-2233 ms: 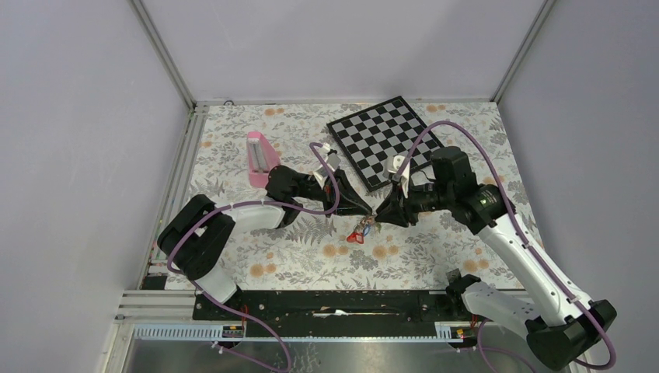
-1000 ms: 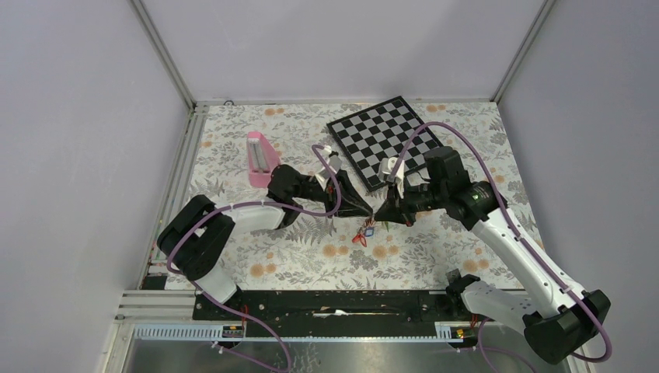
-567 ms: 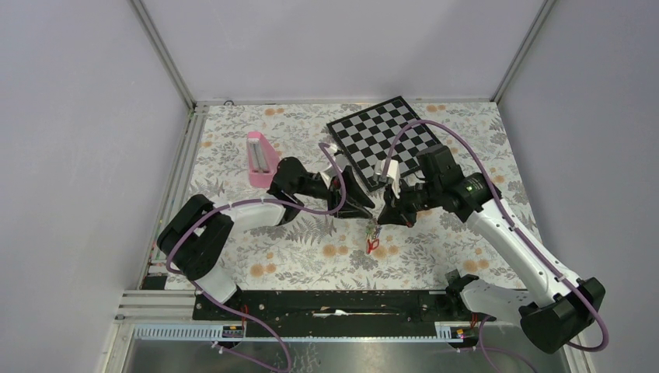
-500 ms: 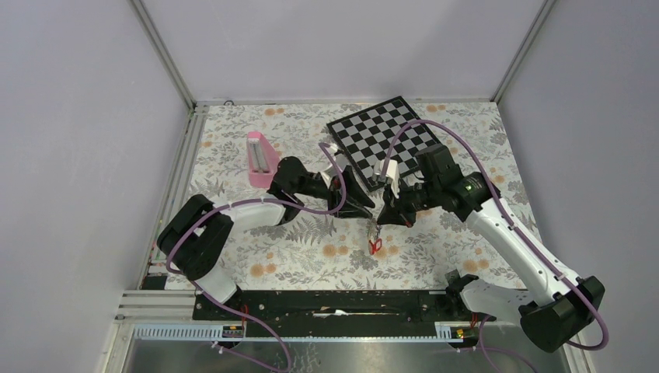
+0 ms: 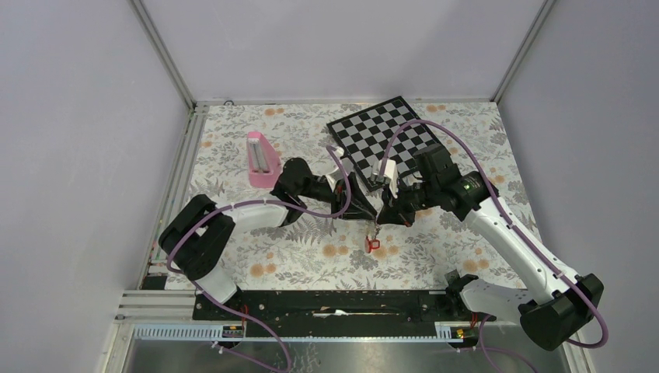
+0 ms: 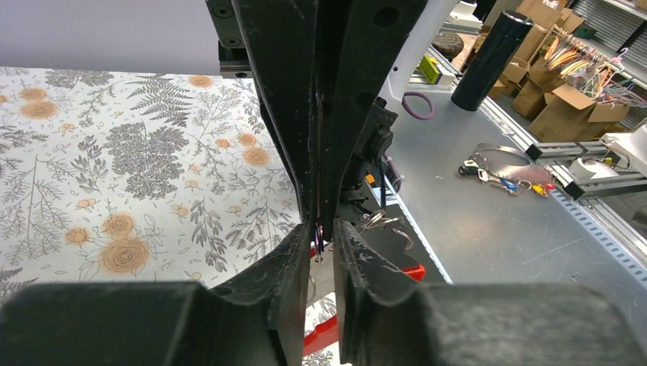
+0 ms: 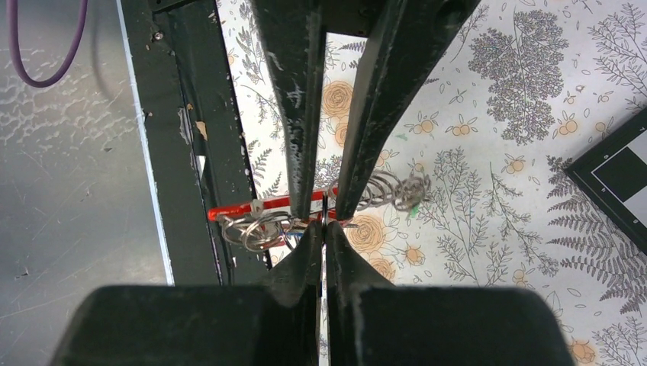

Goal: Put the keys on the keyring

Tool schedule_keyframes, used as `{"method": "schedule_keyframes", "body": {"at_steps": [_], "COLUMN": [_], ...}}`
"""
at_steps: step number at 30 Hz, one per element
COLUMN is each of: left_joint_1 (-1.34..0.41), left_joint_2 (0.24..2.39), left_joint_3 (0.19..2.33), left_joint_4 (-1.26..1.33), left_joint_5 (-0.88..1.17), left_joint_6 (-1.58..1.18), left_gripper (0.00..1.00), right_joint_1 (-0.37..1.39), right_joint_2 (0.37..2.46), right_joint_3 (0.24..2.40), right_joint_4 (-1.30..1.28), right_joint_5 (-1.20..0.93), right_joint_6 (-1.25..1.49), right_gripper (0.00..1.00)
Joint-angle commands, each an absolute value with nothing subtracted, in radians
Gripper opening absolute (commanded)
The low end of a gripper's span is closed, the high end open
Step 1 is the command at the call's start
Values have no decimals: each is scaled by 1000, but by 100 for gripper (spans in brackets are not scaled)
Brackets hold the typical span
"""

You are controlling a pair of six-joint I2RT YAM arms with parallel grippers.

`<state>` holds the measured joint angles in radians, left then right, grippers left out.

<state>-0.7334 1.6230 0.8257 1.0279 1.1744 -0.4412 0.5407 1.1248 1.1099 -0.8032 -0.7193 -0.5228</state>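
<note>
Scuffed matt black plastic fingers (image 7: 294, 91), glossy red keyring (image 7: 233, 210), shiny metal wire rings (image 7: 255, 229), matt floral-print table cover (image 5: 311, 264), smooth pink plastic block (image 5: 260, 159), smooth chequered board (image 5: 373, 136)

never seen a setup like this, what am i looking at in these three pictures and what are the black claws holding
This is a robot: a left arm and a right arm bolted at the near edge of a table with a flowered cloth. The wide picture is from a fixed camera above and behind them; the other two are from a camera on each wrist, looking along its own black fingers. On the cloth lie a chessboard and a pink block. The left gripper and right gripper meet tip to tip, the left still closing and the right pinched shut on thin metal parts of a key bunch; its red piece and wire rings hang from them.
</note>
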Motion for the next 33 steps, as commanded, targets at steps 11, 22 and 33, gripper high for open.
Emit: {"method": "schedule_keyframes", "body": {"at_steps": [11, 22, 33], "left_joint_1": [-748, -738, -738], "left_joint_2": [1643, 1615, 1641], "left_joint_3": [884, 829, 820], "left_joint_4": [1015, 1265, 1386], "left_joint_5": [1194, 1231, 1234], "left_joint_6": [-417, -565, -637], "left_gripper": [0, 0, 0], "right_joint_1": [551, 546, 534], "right_joint_2": [1108, 1011, 984], "right_joint_3": [1148, 1071, 1040], "right_joint_4": [-765, -706, -701], "right_joint_5": [-714, -673, -752], "right_joint_6": [-502, -495, -504], "right_gripper": [0, 28, 35]}}
